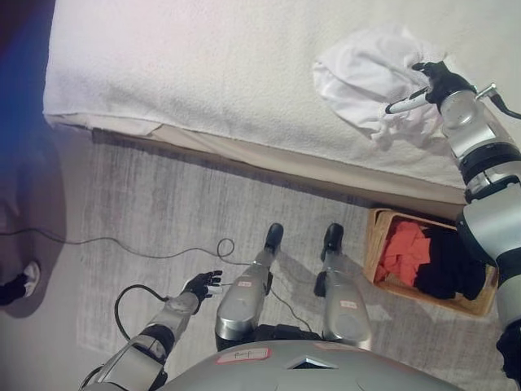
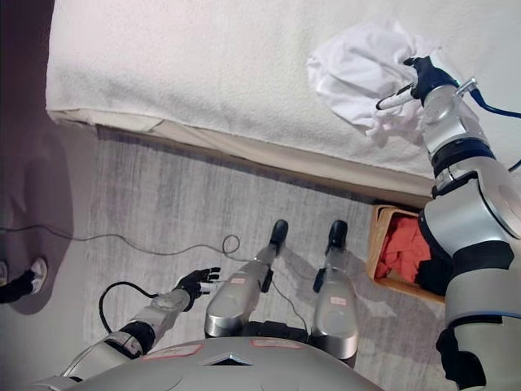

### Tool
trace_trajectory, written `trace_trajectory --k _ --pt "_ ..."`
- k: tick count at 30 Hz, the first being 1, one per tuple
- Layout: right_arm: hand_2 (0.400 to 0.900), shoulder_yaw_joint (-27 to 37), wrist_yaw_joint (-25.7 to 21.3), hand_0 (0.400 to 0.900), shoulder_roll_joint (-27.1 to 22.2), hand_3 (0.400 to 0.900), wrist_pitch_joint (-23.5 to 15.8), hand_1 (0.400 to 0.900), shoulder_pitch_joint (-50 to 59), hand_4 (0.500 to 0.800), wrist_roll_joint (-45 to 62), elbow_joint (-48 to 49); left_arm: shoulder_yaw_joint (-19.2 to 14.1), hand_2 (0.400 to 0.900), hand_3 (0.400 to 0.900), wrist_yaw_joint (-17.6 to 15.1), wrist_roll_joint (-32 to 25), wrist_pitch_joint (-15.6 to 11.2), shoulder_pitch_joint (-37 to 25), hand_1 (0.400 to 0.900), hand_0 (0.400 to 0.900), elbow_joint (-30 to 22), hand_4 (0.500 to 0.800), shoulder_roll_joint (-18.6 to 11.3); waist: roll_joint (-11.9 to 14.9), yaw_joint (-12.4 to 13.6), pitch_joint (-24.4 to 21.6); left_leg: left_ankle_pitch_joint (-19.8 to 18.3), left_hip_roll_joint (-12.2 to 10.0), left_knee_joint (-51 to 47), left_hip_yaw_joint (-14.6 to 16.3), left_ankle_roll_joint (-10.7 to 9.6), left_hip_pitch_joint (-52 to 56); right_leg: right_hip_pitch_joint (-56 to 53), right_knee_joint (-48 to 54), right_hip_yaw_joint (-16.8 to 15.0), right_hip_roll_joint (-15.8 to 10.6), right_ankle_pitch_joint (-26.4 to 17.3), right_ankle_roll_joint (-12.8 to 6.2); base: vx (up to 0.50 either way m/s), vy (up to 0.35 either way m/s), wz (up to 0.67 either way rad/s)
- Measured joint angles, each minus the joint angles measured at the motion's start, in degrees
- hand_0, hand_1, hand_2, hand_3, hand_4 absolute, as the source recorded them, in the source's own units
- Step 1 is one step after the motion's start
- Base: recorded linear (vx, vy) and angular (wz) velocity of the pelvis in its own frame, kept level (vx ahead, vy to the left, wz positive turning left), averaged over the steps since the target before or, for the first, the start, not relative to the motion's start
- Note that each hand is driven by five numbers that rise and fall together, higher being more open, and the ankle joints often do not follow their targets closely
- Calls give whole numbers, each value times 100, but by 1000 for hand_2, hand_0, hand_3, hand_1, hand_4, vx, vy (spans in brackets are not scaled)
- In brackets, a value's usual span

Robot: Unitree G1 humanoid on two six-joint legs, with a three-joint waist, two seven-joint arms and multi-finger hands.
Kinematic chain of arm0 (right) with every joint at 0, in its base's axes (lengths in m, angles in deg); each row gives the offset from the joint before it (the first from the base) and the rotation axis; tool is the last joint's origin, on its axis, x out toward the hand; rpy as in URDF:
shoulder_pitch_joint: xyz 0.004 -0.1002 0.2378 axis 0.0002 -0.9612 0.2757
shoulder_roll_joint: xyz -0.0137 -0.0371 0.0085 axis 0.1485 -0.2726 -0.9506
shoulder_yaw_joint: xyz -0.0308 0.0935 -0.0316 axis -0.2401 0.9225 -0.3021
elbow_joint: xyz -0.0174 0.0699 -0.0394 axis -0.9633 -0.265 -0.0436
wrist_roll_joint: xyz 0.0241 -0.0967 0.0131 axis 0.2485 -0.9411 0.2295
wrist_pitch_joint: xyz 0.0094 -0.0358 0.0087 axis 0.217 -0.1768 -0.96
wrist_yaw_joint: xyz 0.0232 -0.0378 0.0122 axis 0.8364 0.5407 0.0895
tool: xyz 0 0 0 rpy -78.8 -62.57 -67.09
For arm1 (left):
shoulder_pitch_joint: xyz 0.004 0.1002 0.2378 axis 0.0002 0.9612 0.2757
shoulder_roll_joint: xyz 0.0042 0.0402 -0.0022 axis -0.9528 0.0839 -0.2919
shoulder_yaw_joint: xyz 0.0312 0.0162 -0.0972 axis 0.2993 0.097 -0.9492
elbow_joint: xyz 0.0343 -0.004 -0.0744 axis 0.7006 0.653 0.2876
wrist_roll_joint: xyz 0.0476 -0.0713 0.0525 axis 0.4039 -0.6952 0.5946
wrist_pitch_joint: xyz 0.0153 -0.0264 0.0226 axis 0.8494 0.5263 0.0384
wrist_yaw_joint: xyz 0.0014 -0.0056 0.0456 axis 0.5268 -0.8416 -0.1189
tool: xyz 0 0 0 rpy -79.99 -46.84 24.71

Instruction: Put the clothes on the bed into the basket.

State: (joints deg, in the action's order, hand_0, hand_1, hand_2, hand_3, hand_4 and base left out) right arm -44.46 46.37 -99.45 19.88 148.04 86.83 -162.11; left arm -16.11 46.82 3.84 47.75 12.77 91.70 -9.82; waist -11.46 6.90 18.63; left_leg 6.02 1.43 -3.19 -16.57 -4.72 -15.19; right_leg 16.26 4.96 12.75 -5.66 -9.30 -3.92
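One white garment point(image 1: 370, 81), crumpled, no clear axis

R hand point(image 1: 438, 81) fingertips hidden in white cloth point(image 1: 366, 77); basket point(image 2: 381, 244) part-hidden.

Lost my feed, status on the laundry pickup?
Right hand on crumpled white garment on bed, grip unclear. Left hand open, idle, low. Wicker basket holds orange and black clothes. Nothing blocking.

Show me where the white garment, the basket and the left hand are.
white garment point(image 1: 358, 77), left eye view, its crumpled middle.
basket point(image 1: 375, 236), left eye view, its left wall.
left hand point(image 1: 200, 285), left eye view, its palm.
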Motion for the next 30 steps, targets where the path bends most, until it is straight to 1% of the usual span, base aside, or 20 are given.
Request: trace_trajectory --k 1,3,5,10,14,15,16,17,19,22,24,30 --pt "900 38 -47 900 -87 900 4 900 14 800 1 -13 11 900 900 1 0 -3 -2 900 900 -27 800 -2 -45 -14 47 23 5 -20 -56 -14 -21 7 0 50 -9 1 0 3 -23 36" --pt "900 42 -82 900 -191 900 -3 900 23 800 1 -12 38 900 900 2 2 -3 -2 900 900 -42 800 -4 -89 26 85 66 7 -62 -104 -29 -30 9 0 98 -16 3 -1 -5 -17 32" --pt "900 43 -99 900 -408 900 -9 900 109 800 2 -52 93 900 900 20 4 -14 -3 900 900 -125 800 -3 -178 82 134 133 18 -102 -216 -39 -108 59 -2 207 -17 10 -1 -1 -15 25" --pt "900 69 -148 900 -639 900 -8 900 384 800 7 -215 235 900 900 86 62 0 6 900 900 -127 800 -3 -348 129 262 232 41 -140 -362 -109 -218 121 -7 329 -28 10 -1 -3 -36 27" --pt "900 262 -220 900 -722 900 -10 900 444 800 12 -242 305 900 900 120 129 -3 7 900 900 -156 800 -3 -431 134 341 277 51 -140 -430 -130 -270 141 -8 387 -35 30 -25 -6 -17 12" --pt "790 273 -228 790 -747 790 -10 790 460 734 13 -242 321 900 900 119 132 -2 10 900 900 -186 800 -3 -462 134 353 287 55 -140 -445 -137 -285 150 -8 399 -36 32 -26 -7 -14 8" --pt "571 279 -238 571 -765 571 -12 571 472 602 18 -243 333 900 900 119 171 -2 10 900 900 -226 800 -4 -475 134 359 295 57 -140 -455 -139 -300 164 -8 405 -40 33 -26 -8 -13 10" --pt "400 293 -272 400 -776 400 -19 400 484 500 25 -242 339 900 900 119 231 -5 10 900 900 -270 800 -4 -497 136 367 309 59 -140 -465 -142 -317 175 -9 412 -41 33 -26 -8 -14 13" --pt "400 328 -374 400 -829 400 -32 400 506 500 43 -243 367 900 900 120 234 -7 9 900 900 -360 800 -4 -548 123 388 325 62 -140 -499 -140 -339 182 -9 451 -45 34 -27 -6 -10 12" --pt "400 429 -461 400 -935 400 -46 400 519 500 69 -243 370 900 900 125 235 -6 10 900 900 -359 800 -4 -576 130 399 341 63 -140 -532 -147 -360 189 -10 481 -54 36 -25 -3 0 4" --pt "400 510 -469 400 -995 400 -44 400 532 500 112 -257 370 900 900 146 235 -6 10 900 900 -359 800 -4 -590 127 405 349 65 -140 -549 -157 -366 188 -10 503 -76 39 -22 0 0 0" --pt "400 524 -415 400 -979 400 -41 400 532 500 130 -295 371 900 900 167 236 -7 10 900 900 -361 800 -5 -603 121 410 353 73 -139 -546 -157 -361 182 -11 502 -86 34 -18 -1 6 -1"
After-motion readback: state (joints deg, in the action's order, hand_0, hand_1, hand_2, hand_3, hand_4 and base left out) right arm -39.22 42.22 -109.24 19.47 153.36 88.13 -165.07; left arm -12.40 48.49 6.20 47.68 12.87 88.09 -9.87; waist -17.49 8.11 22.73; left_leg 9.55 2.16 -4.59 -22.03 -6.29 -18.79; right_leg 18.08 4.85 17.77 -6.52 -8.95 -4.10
